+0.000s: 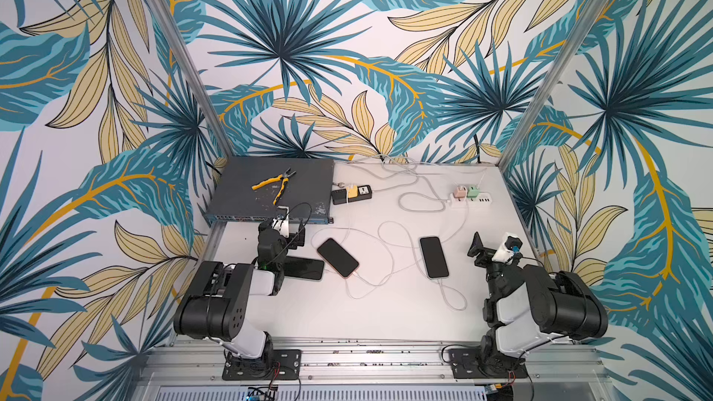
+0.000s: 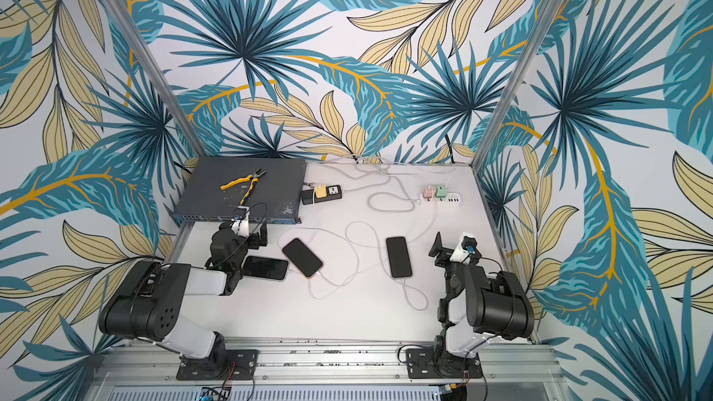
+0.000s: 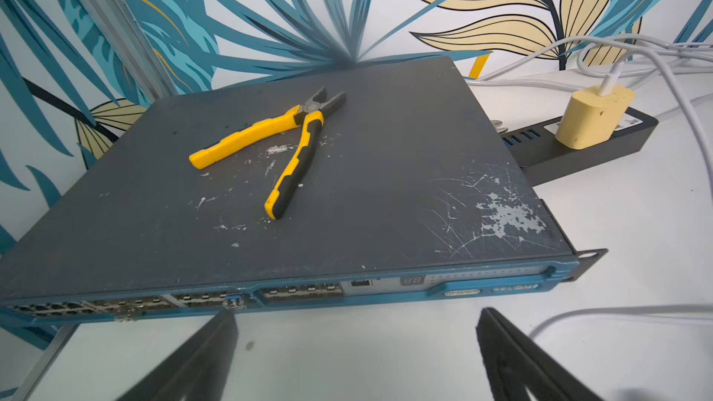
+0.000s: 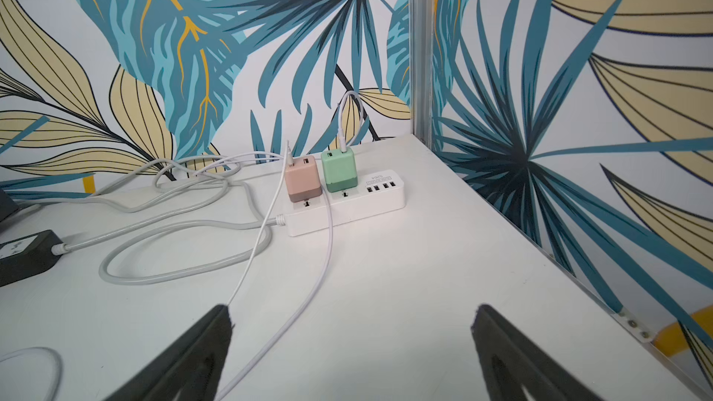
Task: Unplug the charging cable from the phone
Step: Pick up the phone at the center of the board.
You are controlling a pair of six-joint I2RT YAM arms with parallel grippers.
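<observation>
Both pincers stand spread wide and grip nothing. We see the left pincer [image 3: 357, 316] hanging over bare worktop [image 1: 386, 318] with its fingers clear of everything. The right pincer [image 4: 352, 312] hangs the same way, though a thin white lead [image 4: 250, 260] runs past its left fingertip and we cannot tell whether they touch. Close ahead of the left pincer lies the front edge of a network switch [image 3: 366, 194] with yellow-handled pliers [image 3: 285, 140] on its lid; ahead and to the right, a black power strip [image 3: 586, 144] carries a yellow charger [image 3: 594, 117]. Well ahead of the right pincer, a white power strip [image 4: 347, 214] holds a pink charger [image 4: 303, 183] and a green charger [image 4: 339, 169]. Three phones lie flat between the two pincers, a little back toward the arm bases. The half-hidden phone [image 1: 308, 268] sits just behind the left pincer, partly under that arm. The middle phone [image 1: 337, 257] lies angled to that pincer's right, with a charging cable [image 1: 367, 283] plugged into its near end. The third phone [image 1: 434, 257] lies just left of the right pincer, plugged at its near end by a second cable [image 1: 443, 293]. Loose cable loops cross the worktop ahead of the phones. Right of the right pincer, the worktop edge meets the wall panel [image 4: 578, 148] and a corner post [image 4: 420, 52]. Behind the phones the charging cables loop across the worktop.
</observation>
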